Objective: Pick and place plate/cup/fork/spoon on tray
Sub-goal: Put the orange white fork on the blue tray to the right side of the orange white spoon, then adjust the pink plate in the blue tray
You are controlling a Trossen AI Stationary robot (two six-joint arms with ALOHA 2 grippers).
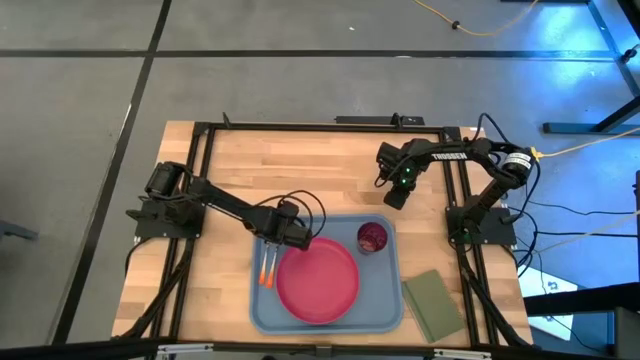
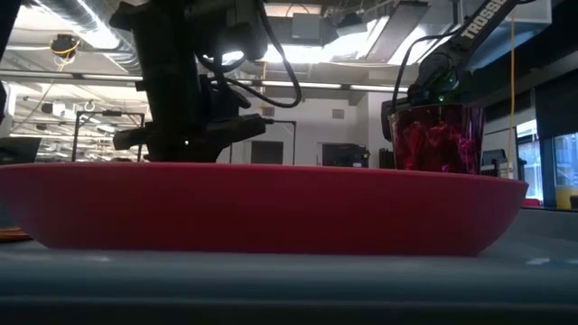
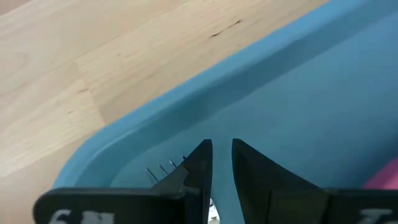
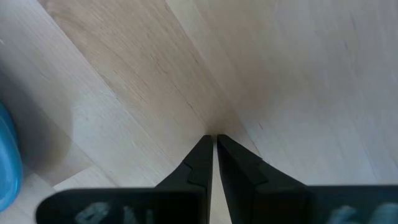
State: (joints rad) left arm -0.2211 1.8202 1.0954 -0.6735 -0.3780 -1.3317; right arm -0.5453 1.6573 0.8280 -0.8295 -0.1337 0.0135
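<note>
White "TROSSEN" lettering marks the right arm, whose right gripper [image 4: 214, 142] hovers nearly closed and empty over bare wood, while the left gripper [image 3: 222, 149], narrowly parted, holds nothing above the tray [image 1: 390, 305] carrying plate [image 1: 318, 281], cup [image 1: 372, 237] and 2 utensils [image 1: 267, 268].

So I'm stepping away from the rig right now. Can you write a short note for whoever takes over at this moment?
Left gripper: low over the tray's back left corner, right beside the fork's tines. It grips nothing.
Right gripper: shut and empty over bare table, behind the tray's right end.
In the tray: plate in the middle, cup upright behind it to the right, two orange handles left of the plate.
Spoon's bowl is hidden, so check it.
Left to do: probably just confirm the utensils are released, then withdraw the left arm.
</note>
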